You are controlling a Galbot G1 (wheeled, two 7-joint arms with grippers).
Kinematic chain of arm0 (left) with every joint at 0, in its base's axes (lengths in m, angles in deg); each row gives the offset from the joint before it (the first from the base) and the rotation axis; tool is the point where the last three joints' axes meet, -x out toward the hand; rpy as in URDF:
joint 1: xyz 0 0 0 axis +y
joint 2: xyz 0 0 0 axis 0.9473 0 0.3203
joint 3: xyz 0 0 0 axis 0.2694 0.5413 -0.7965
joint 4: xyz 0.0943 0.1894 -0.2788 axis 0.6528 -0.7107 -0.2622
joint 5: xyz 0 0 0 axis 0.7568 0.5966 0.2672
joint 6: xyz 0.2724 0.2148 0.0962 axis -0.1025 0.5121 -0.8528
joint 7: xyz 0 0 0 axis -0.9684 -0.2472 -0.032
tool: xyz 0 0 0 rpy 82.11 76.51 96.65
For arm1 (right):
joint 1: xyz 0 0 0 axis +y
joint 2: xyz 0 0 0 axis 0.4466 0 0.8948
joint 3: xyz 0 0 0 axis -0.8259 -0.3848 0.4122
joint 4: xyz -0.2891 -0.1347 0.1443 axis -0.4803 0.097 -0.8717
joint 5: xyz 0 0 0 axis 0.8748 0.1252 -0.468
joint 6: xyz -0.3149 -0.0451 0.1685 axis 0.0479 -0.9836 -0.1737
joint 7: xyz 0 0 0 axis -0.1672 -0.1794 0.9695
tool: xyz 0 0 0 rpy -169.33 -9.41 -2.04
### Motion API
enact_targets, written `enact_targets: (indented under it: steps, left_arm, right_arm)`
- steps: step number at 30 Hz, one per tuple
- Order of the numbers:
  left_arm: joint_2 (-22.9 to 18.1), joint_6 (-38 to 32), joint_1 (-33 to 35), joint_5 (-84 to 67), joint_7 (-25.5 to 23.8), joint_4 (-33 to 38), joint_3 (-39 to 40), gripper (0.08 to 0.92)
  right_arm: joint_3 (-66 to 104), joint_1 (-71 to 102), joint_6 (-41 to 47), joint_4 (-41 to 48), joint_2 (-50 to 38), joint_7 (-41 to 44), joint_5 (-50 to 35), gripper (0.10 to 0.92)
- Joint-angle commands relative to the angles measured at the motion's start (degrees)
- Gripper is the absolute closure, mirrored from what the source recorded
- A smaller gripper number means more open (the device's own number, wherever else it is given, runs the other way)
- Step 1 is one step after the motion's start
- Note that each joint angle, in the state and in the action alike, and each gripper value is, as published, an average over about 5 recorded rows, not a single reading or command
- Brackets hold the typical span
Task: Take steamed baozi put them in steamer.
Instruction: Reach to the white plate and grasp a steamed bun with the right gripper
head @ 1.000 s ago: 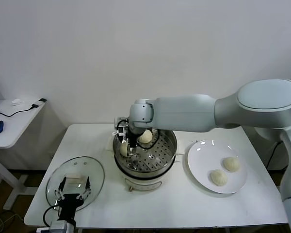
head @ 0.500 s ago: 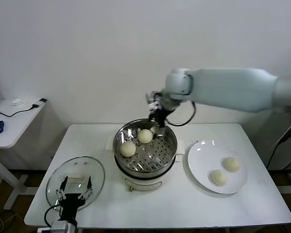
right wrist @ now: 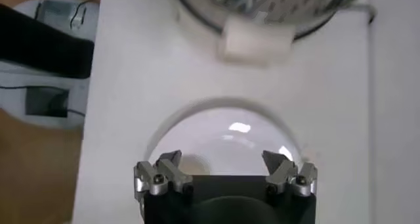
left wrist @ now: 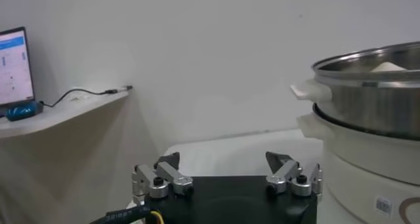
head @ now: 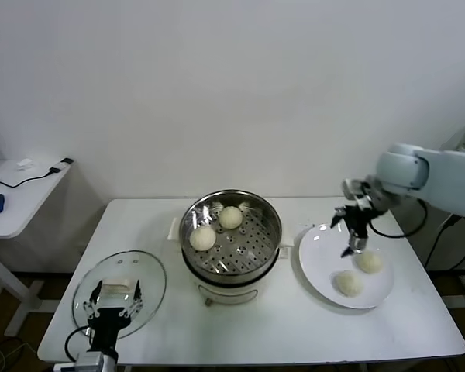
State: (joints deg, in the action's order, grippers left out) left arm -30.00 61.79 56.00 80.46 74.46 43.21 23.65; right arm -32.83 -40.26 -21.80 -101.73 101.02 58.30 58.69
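Right tool [head: 351,246] open, poised above plate [head: 316,267], pointing down

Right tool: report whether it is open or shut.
Open. The right tool hangs over the plate with fingers spread and nothing between them, beside one baozi.

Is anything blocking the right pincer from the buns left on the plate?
Nothing visible: the open right pincer hangs well above the flat white plate, close beside the nearer small cream-white bun.

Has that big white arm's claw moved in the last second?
Yes. The right gripper left the steamer, swung to the robot's right, and now hangs over the plate, open.
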Motion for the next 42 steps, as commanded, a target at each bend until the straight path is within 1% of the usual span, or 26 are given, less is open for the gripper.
enact_targets:
  steps: [1,9,19,27,33,35,40,42]
  left_arm:
    - [-0.04,0.05,0.02,-0.04,0.01,0.01,-0.09,0.177]
    - [-0.22,-0.13,0.21,-0.17,0.14,-0.67,-0.35,0.177]
    - [-0.06,-0.26,-0.2,-0.19,0.22,-1.66,-0.33,0.177]
    - [0.09,-0.15,-0.49,-0.24,0.26,-2.06,-0.34,0.177]
    - [0.03,-0.03,-0.49,-0.25,0.28,-1.87,-0.16,0.177]
    - [-0.02,-0.02,-0.48,-0.24,0.29,-1.82,-0.09,0.177]
    - [-0.11,0.01,-0.4,-0.19,0.27,-1.63,0.07,0.177]
    - [-0.15,0.04,-0.38,-0.16,0.26,-1.5,0.1,0.177]
  right_arm:
    - [7.76,15.44,-0.53,1.74,-8.32,-0.38,9.95,0.203]
    - [14.57,23.19,0.37,8.03,-5.16,-3.23,11.82,0.203]
    - [22.12,31.84,1.7,10.36,-3.05,-4.99,11.28,0.203]
    - [24.0,33.16,2.11,10.97,-0.76,-6.33,10.46,0.203]
    - [23.31,31.9,2.13,10.7,-0.25,-5.81,10.34,0.205]
    - [22.97,31.5,2.11,10.43,-0.35,-5.41,10.51,0.222]
    - [21.4,29.01,1.96,9.54,-0.87,-4.3,11.54,0.302]
    - [21.12,27.72,1.8,9.41,-0.95,-3.97,12.0,0.31]
